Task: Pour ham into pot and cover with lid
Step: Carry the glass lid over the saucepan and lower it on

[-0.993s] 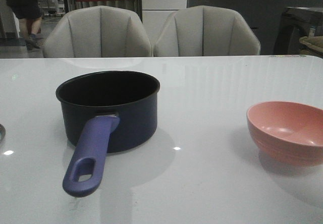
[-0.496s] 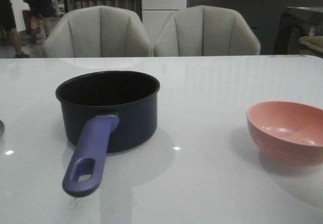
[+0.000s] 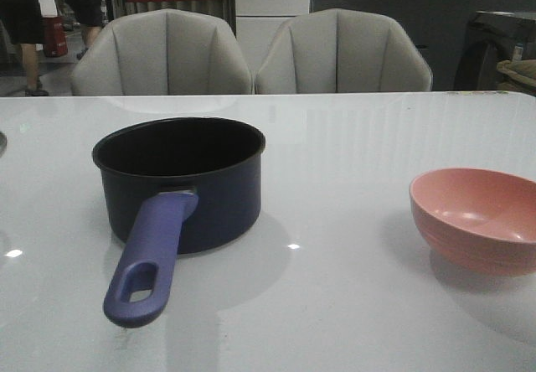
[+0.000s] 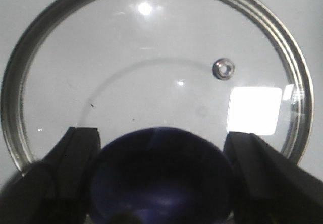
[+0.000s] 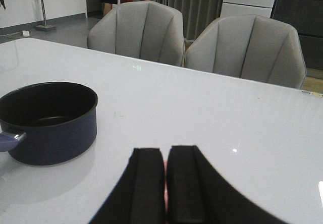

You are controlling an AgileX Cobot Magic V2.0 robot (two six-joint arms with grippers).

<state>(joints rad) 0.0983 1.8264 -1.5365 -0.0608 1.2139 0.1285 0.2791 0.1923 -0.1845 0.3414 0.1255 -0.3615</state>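
The pot (image 3: pixel 180 179) is a dark navy saucepan standing left of centre on the white table, its purple-blue handle (image 3: pixel 146 259) pointing toward me. It also shows in the right wrist view (image 5: pixel 48 125). Its inside is dark and no ham shows anywhere. In the left wrist view my left gripper (image 4: pixel 160 171) is shut on the purple-blue knob (image 4: pixel 161 178) of the glass lid (image 4: pixel 151 57). A sliver of the lid (image 3: pixel 2 142) shows at the front view's left edge. My right gripper (image 5: pixel 165 156) is shut with a thin pink strip between its fingers, which looks like the bowl beyond them.
The pink bowl (image 3: pixel 477 217) stands at the right of the table, its visible inside bare. Two grey chairs (image 3: pixel 163 54) stand behind the far table edge. People walk at the far left background. Neither arm shows in the front view.
The sliver of lid at the front view's left edge has risen. The pot and the pink bowl have not moved. People in the background have walked on.
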